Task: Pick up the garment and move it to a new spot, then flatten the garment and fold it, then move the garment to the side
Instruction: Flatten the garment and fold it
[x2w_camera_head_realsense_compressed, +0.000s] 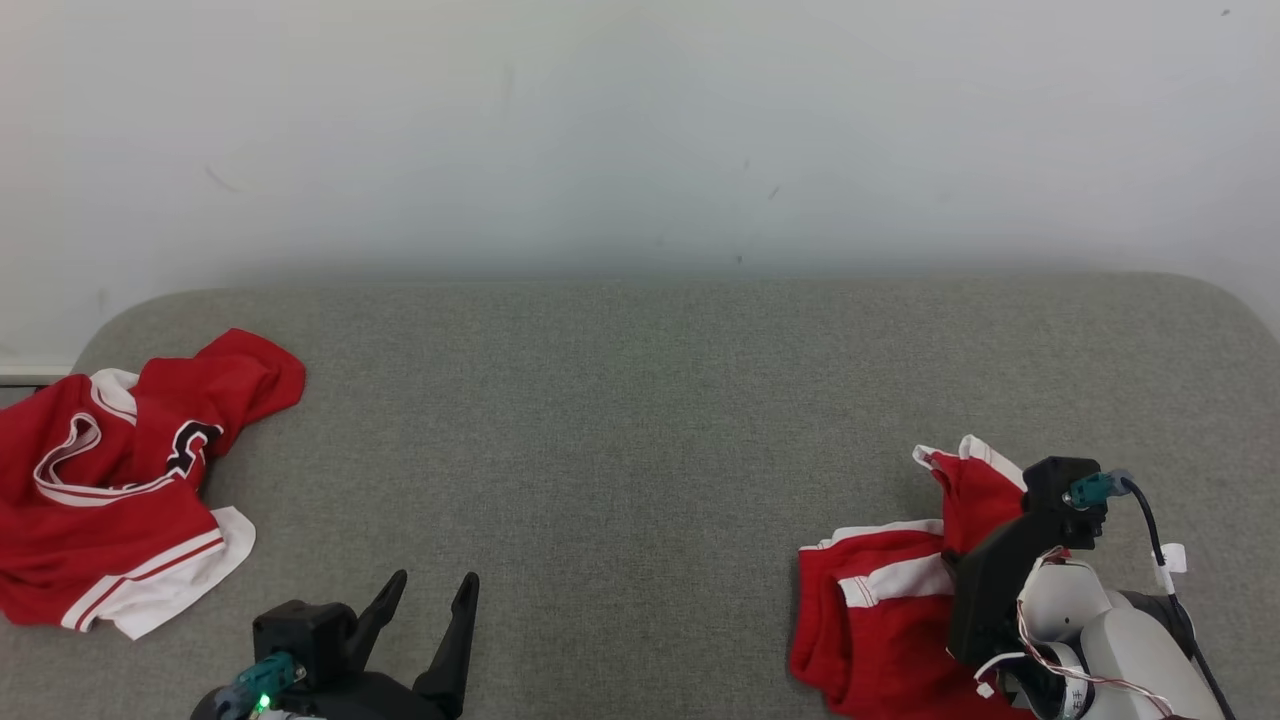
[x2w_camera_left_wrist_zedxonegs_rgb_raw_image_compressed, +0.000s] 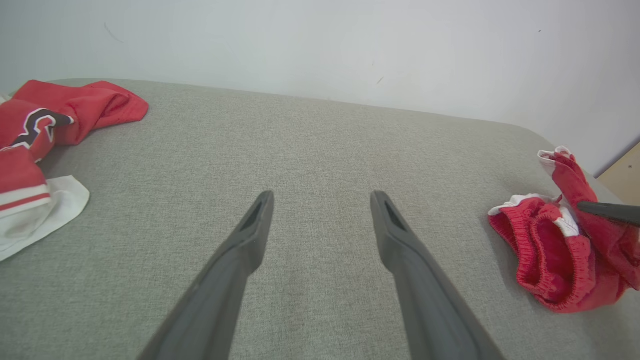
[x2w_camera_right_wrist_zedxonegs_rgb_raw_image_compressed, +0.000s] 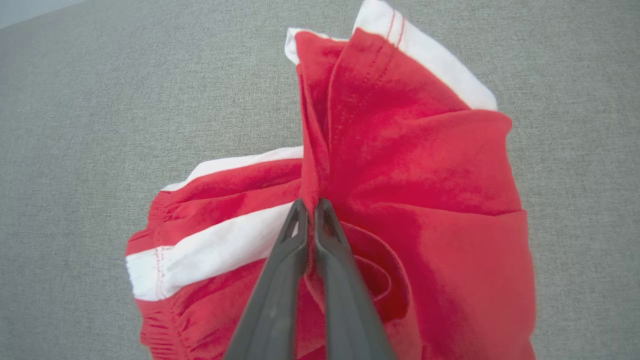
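A: What is the right gripper (x2w_camera_right_wrist_zedxonegs_rgb_raw_image_compressed: 311, 202) doing?

B: Its two dark fingers are pressed together on a raised fold of the red shorts (x2w_camera_right_wrist_zedxonegs_rgb_raw_image_compressed: 425, 165). The cloth is nipped right at the fingertips. The fold stands up beyond them and ends in a white-edged hem.

A: How do the shorts lie around it?

B: They are bunched under and around the fingers on the grey cushion (x2w_camera_head_realsense_compressed: 640, 420). In the right wrist view a white stripe runs off to the left of the tips. The gathered waistband sits lower on that side, nearer the wrist, and a broad red panel spreads to the right of the tips.

A: And the left gripper (x2w_camera_head_realsense_compressed: 434, 578)?

B: Its fingers are spread wide, with bare cushion between and ahead of them. They touch no clothing.

A: Is anything near it?

B: A red jersey (x2w_camera_head_realsense_compressed: 110, 490) with white trim and a dark mark lies crumpled to its left, well apart. The shorts are well off to its right, and in the left wrist view one dark finger of the right gripper reaches across them. Beyond both grippers the cushion runs up to a pale wall (x2w_camera_head_realsense_compressed: 640, 130).
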